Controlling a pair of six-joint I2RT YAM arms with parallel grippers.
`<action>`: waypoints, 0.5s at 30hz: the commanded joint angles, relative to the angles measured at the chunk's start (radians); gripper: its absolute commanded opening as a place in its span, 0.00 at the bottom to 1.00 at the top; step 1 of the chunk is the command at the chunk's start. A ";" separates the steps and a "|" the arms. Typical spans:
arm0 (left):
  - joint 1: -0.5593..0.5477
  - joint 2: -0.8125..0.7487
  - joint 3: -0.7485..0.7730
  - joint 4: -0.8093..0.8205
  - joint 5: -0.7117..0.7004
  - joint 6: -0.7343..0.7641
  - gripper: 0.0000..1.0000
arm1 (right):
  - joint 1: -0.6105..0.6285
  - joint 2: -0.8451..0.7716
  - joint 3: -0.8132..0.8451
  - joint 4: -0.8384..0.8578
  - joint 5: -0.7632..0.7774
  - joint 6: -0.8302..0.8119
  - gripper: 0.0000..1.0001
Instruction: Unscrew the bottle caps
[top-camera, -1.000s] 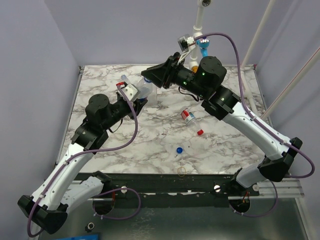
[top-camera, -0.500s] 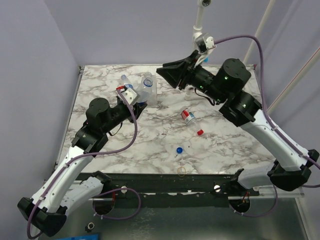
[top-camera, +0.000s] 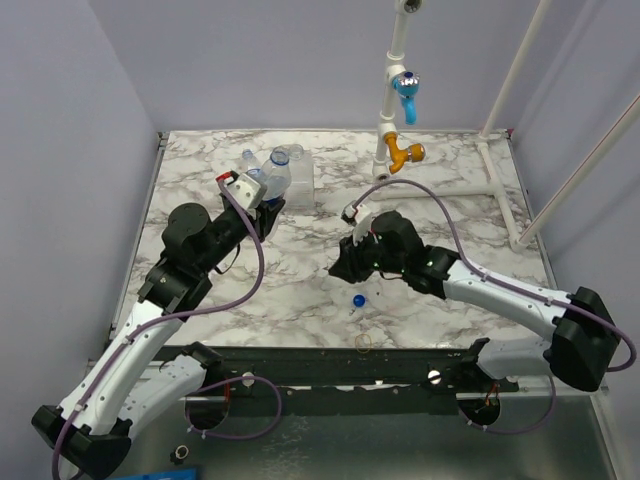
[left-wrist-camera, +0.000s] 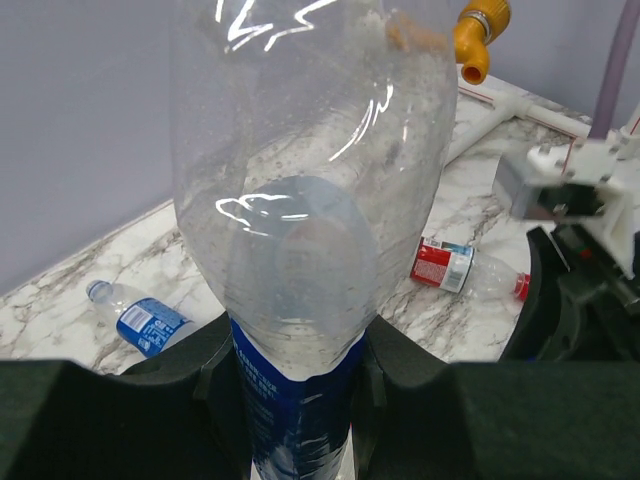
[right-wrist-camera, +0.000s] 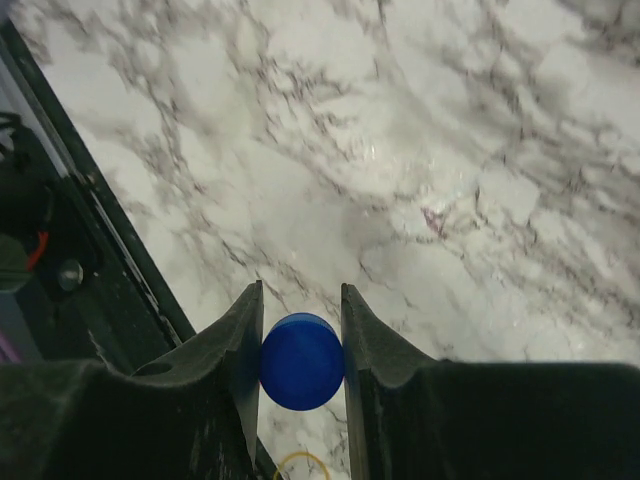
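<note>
Low over the front of the marble table (top-camera: 450, 200), the right gripper (right-wrist-camera: 301, 300) is clamped on a blue cap (right-wrist-camera: 301, 361), which fills its jaws; toward the back left, the left gripper (left-wrist-camera: 300, 350) squeezes a blue-labelled bottle (left-wrist-camera: 300, 200).

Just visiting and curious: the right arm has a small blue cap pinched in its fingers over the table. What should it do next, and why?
Probably open the right gripper and let the blue cap drop. The cap sits pinched between its jaws, free of any bottle, above bare marble of the table, so releasing it there seems the sensible small step.
</note>
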 joint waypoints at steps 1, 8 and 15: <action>0.002 -0.023 0.019 0.027 -0.023 -0.021 0.05 | 0.003 0.027 -0.102 0.178 -0.014 0.038 0.20; 0.001 -0.019 0.036 0.011 -0.004 -0.022 0.05 | 0.005 0.152 -0.222 0.320 0.045 0.107 0.17; 0.001 0.001 0.035 0.016 0.024 -0.036 0.05 | 0.005 0.209 -0.272 0.409 0.080 0.144 0.33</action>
